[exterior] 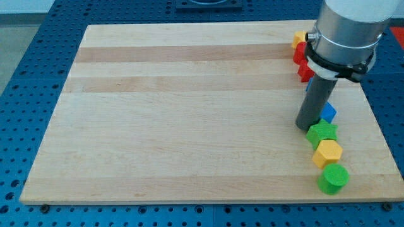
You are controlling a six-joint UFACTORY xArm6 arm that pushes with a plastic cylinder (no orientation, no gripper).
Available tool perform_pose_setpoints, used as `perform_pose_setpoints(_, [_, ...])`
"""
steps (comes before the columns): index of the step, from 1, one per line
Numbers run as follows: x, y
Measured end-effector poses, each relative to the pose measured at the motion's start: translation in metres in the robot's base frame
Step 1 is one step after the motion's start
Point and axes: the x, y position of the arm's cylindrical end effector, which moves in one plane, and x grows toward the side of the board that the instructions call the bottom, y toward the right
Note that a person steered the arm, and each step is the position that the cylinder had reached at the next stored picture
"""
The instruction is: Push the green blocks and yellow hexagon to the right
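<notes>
My tip (307, 125) rests on the board at the view's right, touching or just left of the green star-shaped block (322, 133). Below that block lies the yellow hexagon (327, 152), and below it a green round block (333, 178). These three form a short column running down towards the view's bottom right. A blue block (328, 113) sits just right of the rod, above the green star. The rod hides part of it.
Red blocks (303, 63) and a yellow block (298, 38) sit at the view's top right, partly hidden by the arm's body (347, 31). The wooden board (189, 113) lies on a blue perforated table (38, 63); its right edge is near the blocks.
</notes>
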Motion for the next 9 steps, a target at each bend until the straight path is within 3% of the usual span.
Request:
perform_pose_setpoints(2, [0.000,0.013])
perform_pose_setpoints(4, [0.001,-0.028])
perform_pose_setpoints(9, [0.023,-0.006])
